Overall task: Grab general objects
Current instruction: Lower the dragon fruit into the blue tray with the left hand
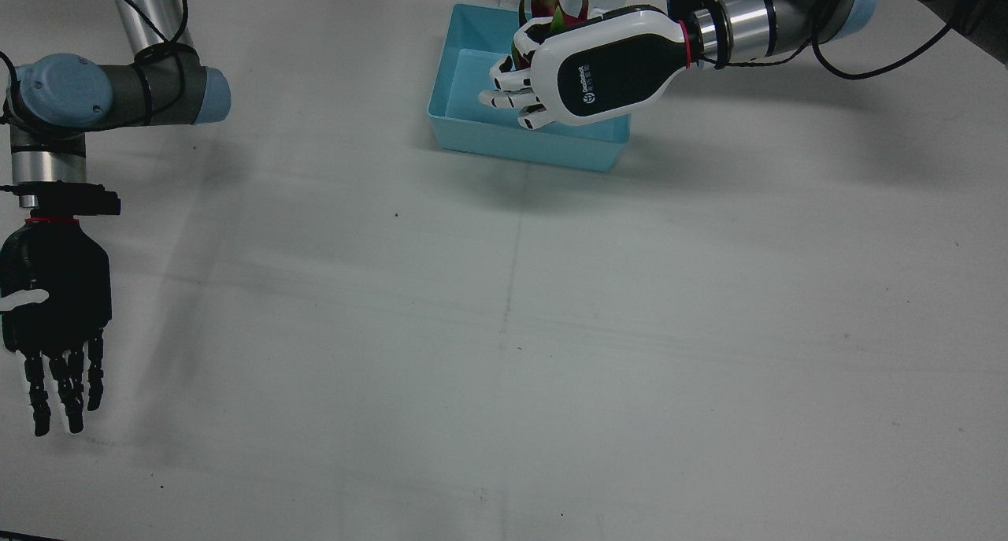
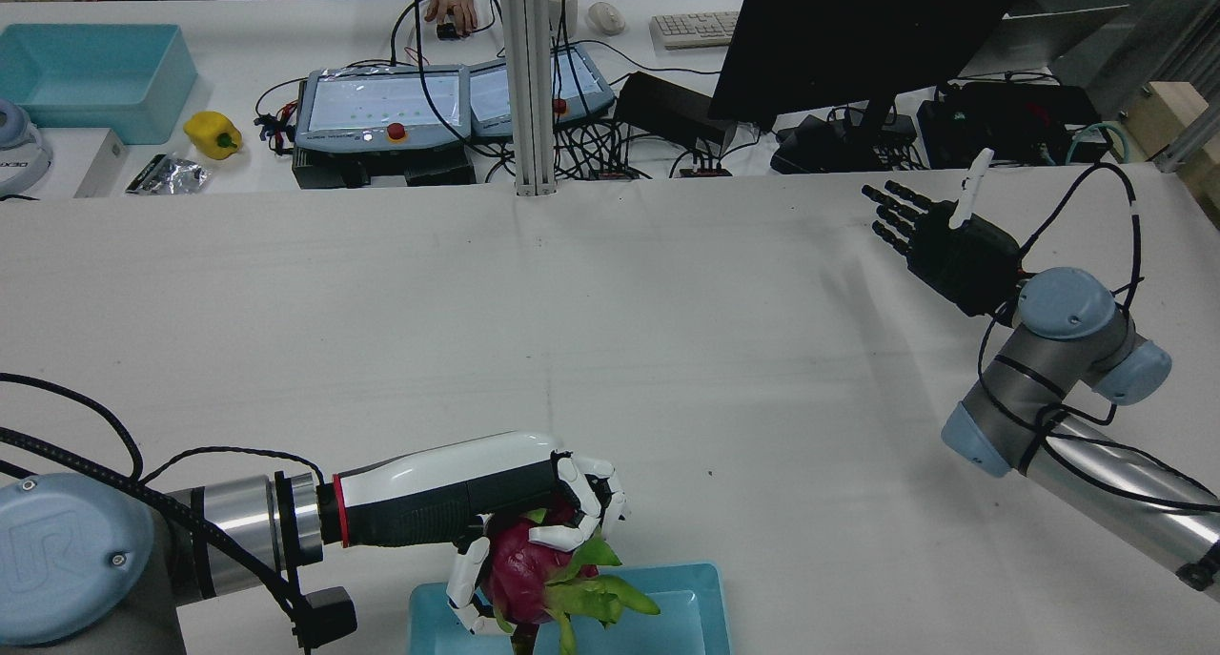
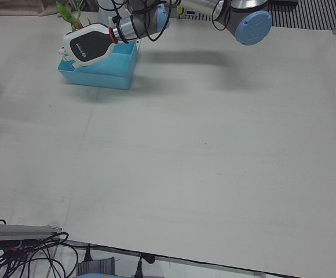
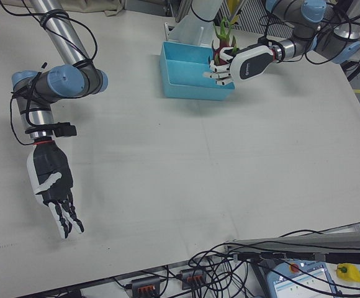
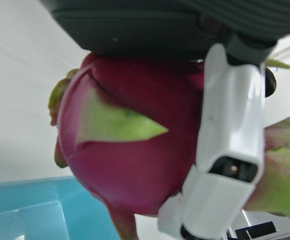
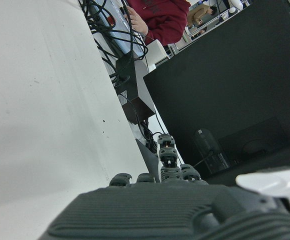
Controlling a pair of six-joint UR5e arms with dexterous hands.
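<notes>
A magenta dragon fruit (image 2: 522, 567) with green scales is held in my white left hand (image 2: 477, 488), whose fingers wrap around it. Hand and fruit hang just over the near part of a light blue bin (image 1: 472, 127). In the front view the left hand (image 1: 602, 68) covers most of the fruit (image 1: 543, 1). In the left hand view the fruit (image 5: 135, 150) fills the frame, with a white finger (image 5: 230, 140) pressed against it. My black right hand (image 1: 55, 313) is open, fingers spread, far off over bare table; the rear view also shows this right hand (image 2: 944, 240).
The blue bin (image 4: 186, 77) stands at the robot's edge of the white table (image 1: 551, 328). Beyond the far edge is a desk with teach pendants (image 2: 381, 102), a yellow pepper (image 2: 213, 133), another blue bin (image 2: 91, 78), a dark monitor (image 2: 858, 35) and a person's hand (image 2: 453, 5).
</notes>
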